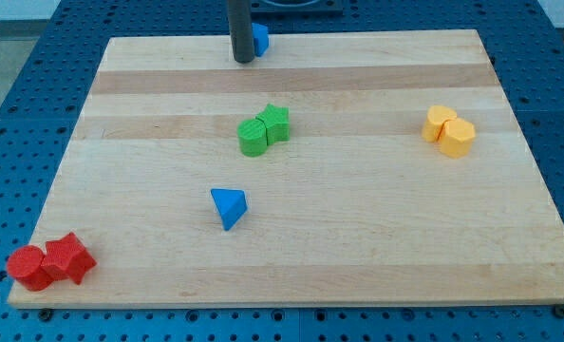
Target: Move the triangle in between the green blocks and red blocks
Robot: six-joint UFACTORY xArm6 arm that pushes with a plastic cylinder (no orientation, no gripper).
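A blue triangle (pixel 229 206) lies left of the board's middle, toward the view's bottom. Two green blocks (pixel 264 130) sit touching each other above it, near the centre. Two red blocks (pixel 50 262), a cylinder and a star shape, sit touching at the board's bottom left corner. My tip (pixel 242 60) rests at the view's top edge of the board, far above the triangle. A second blue block (pixel 261 39) sits just to the right of the rod, partly hidden behind it.
Two yellow blocks (pixel 449 131) sit touching each other at the view's right. The wooden board (pixel 377 237) lies on a blue perforated table.
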